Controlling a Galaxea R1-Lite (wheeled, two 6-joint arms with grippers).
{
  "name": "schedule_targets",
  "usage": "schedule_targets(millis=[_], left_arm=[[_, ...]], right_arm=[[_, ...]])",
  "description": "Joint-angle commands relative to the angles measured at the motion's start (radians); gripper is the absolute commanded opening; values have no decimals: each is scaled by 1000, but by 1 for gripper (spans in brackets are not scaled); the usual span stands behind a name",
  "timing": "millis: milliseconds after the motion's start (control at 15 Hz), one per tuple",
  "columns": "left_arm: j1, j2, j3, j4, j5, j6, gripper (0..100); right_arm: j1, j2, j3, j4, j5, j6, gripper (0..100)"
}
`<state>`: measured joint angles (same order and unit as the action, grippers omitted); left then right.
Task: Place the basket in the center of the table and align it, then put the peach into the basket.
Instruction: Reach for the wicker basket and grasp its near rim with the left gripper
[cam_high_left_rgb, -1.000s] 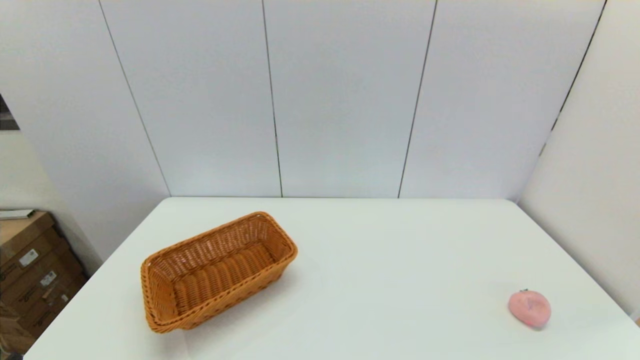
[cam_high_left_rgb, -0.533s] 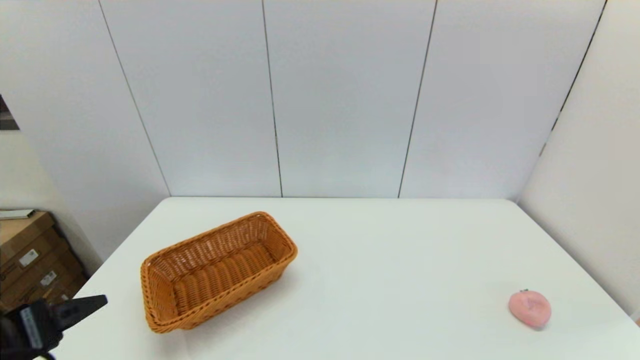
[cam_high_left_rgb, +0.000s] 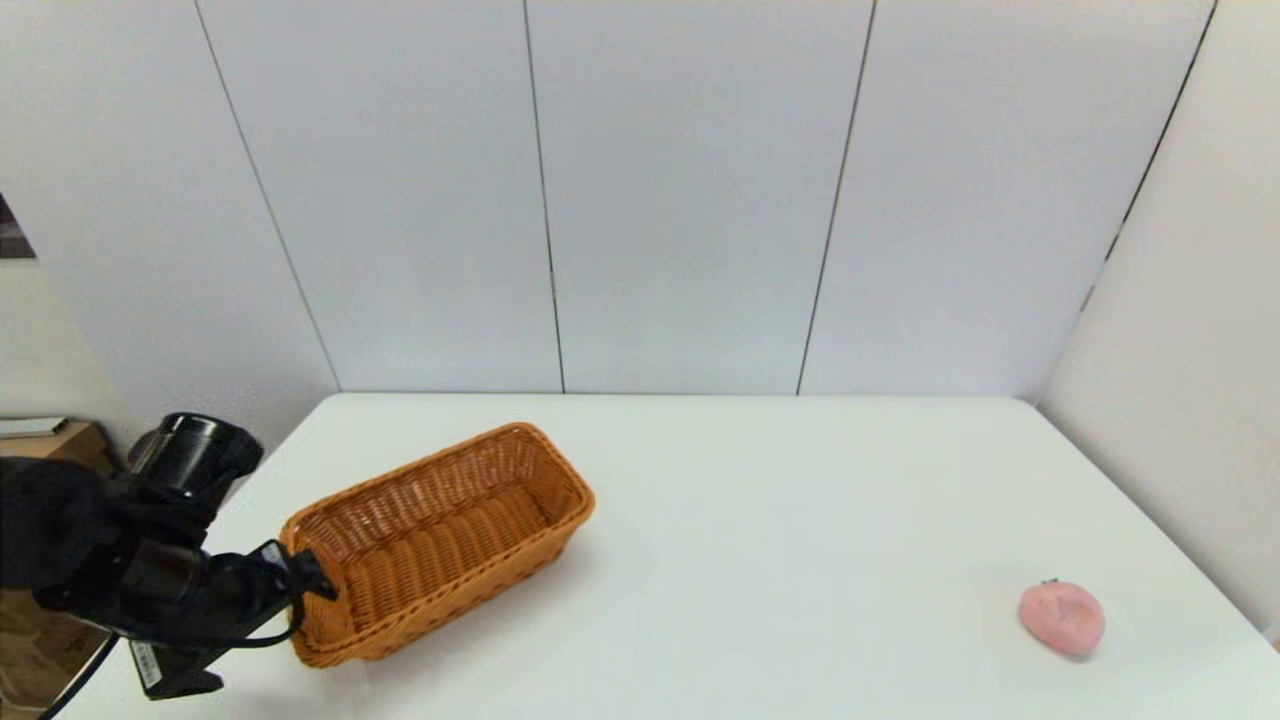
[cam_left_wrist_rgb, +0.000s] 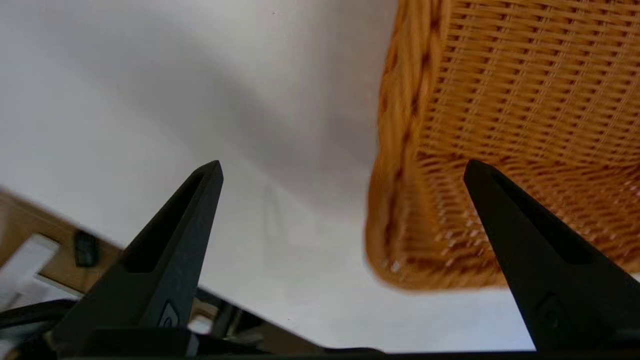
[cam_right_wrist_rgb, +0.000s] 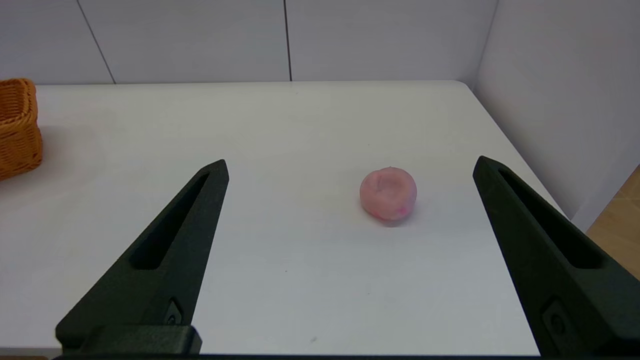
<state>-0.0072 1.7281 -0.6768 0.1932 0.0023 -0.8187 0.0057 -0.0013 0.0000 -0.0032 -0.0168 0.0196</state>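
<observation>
Near the worktop's (cam_high_left_rgb: 760, 520) left edge, the basket (cam_high_left_rgb: 437, 540) sits askew, not centred or squared up. The left end effector (cam_left_wrist_rgb: 342, 175) is spread wide, straddling the rim of the basket's near short end, one finger inside and one outside, gripping nothing yet. Close to the near right corner lies the peach (cam_high_left_rgb: 1061, 618), well apart from the basket; the right end effector (cam_right_wrist_rgb: 350, 170) hangs released short of it. Every step remains: centring, aligning, loading the peach.
</observation>
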Motion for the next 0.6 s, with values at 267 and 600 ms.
schedule_targets(millis=[267,600], left_arm=[[6,180,-52,-110,-56,-8,100],[10,214,-47,-164,-62,-8,0]], right_arm=[[0,1,0,0,0,0,100],[0,1,0,0,0,0,100]])
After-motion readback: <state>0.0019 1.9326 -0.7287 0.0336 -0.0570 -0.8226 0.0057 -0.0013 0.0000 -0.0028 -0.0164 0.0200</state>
